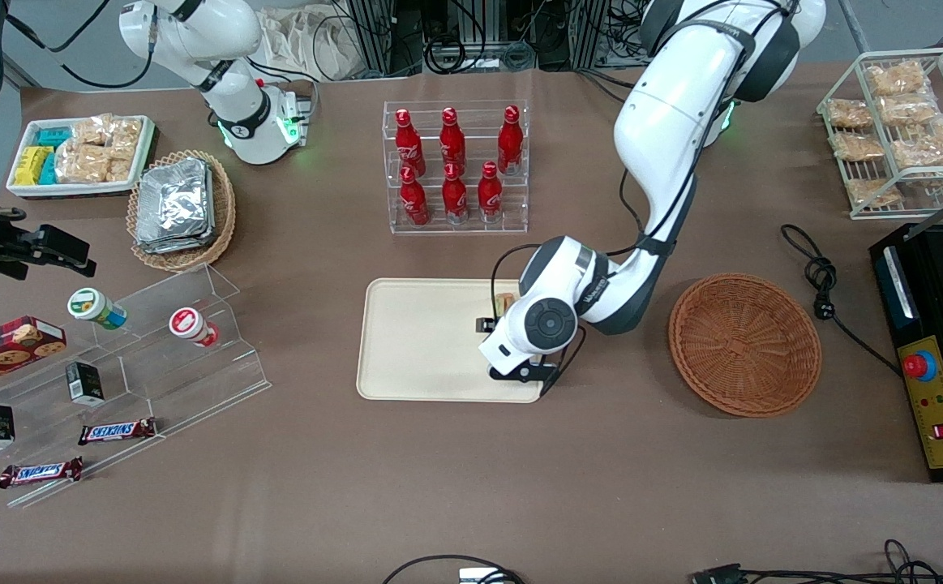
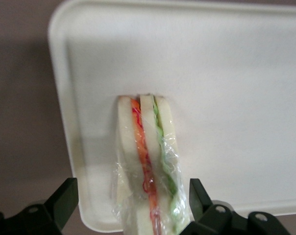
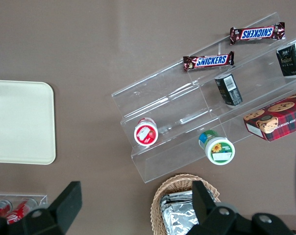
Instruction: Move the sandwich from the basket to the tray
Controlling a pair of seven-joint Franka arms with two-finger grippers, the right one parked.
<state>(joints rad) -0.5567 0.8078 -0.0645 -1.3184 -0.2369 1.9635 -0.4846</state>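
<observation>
**Sandwich over the tray, fingers apart**

Front view: the gripper [image 1: 497, 312] hangs over the tray [image 1: 414, 341]; the basket [image 1: 744, 345] lies well apart.

Left wrist view: the wrapped sandwich [image 2: 147, 166] rests on the tray [image 2: 226, 73] between spread fingers [image 2: 64, 198], one clearly apart from it.

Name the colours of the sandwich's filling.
Orange-red and green, between white bread; clearest in the left wrist view of the sandwich.

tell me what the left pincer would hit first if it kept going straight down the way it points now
Probably the flat cream-beige plastic tray. The left pincer points down over it, open, with the plastic-wrapped triangular white-bread sandwich between its fingers; the sandwich already rests on the tray.
</observation>
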